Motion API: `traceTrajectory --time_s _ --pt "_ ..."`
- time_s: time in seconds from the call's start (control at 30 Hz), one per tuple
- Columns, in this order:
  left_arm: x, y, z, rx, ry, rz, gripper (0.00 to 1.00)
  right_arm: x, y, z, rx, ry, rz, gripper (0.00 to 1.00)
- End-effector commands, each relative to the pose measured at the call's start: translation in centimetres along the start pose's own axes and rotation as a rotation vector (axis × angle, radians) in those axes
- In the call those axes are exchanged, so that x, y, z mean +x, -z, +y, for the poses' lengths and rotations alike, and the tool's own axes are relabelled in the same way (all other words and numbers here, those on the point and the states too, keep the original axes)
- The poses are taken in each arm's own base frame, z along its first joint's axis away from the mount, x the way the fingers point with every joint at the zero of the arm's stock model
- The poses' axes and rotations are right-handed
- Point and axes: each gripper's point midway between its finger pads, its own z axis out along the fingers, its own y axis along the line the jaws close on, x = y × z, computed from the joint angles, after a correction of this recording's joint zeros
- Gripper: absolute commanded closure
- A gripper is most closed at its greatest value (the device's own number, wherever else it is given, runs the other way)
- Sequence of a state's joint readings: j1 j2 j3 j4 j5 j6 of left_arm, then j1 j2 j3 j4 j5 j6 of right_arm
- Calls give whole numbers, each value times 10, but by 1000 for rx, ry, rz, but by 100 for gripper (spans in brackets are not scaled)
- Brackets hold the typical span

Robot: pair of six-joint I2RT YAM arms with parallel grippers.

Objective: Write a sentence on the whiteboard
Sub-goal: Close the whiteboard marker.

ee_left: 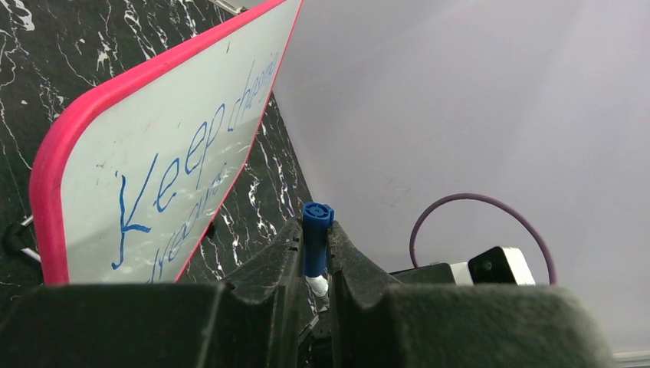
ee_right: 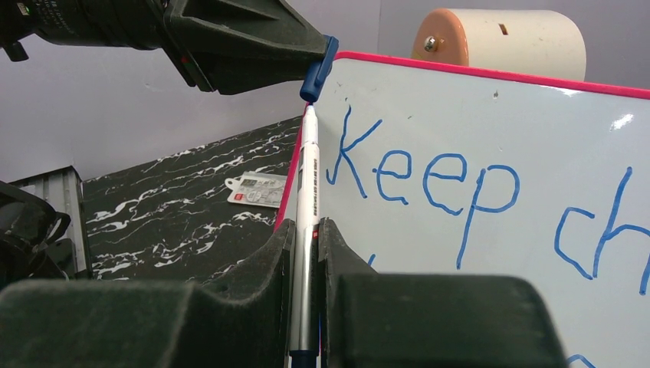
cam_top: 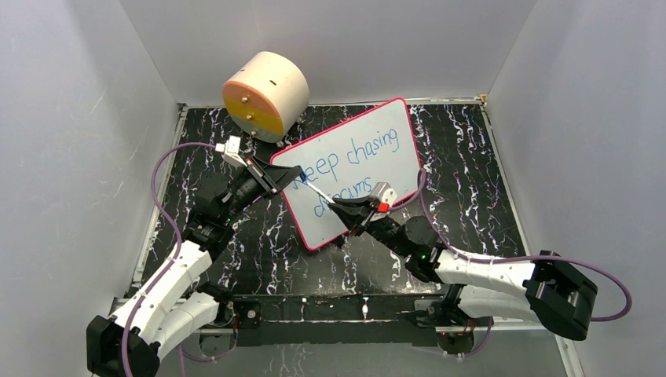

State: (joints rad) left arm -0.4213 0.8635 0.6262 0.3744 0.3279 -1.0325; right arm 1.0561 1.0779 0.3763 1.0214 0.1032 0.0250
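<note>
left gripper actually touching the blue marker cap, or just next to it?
Touching. Left wrist view: the blue cap sits pinched between the left gripper's two fingers, no gap either side.

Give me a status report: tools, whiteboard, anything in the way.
Left tool shut on blue marker cap; right tool shut on white marker barrel, tip at cap. Pink-rimmed white whiteboard shows blue handwritten sentence "Keep chasing dreams". Tools overhang it.

The pink-bordered whiteboard (cam_top: 397, 161) stands tilted and askew, its blue two-line sentence (cam_top: 369, 149) reading "Keep chasing dreams".
</note>
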Motion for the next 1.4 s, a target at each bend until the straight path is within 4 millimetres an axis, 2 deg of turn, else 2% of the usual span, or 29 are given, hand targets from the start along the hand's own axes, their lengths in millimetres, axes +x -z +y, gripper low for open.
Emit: traceTrajectory --time_s 0.0,0.73,1.23,1.37 --pt "0 0 -8 36 -21 3 100 -39 -9 -1 14 0 -116 100" --pt "8 -2 -13 64 -6 26 100 -41 -9 -12 78 -14 -131 100" --pt "19 -7 -13 69 45 43 100 -60 -11 -14 90 -5 -225 100" --pt "24 -9 -18 86 53 60 100 -65 -14 -11 73 2 -247 100"
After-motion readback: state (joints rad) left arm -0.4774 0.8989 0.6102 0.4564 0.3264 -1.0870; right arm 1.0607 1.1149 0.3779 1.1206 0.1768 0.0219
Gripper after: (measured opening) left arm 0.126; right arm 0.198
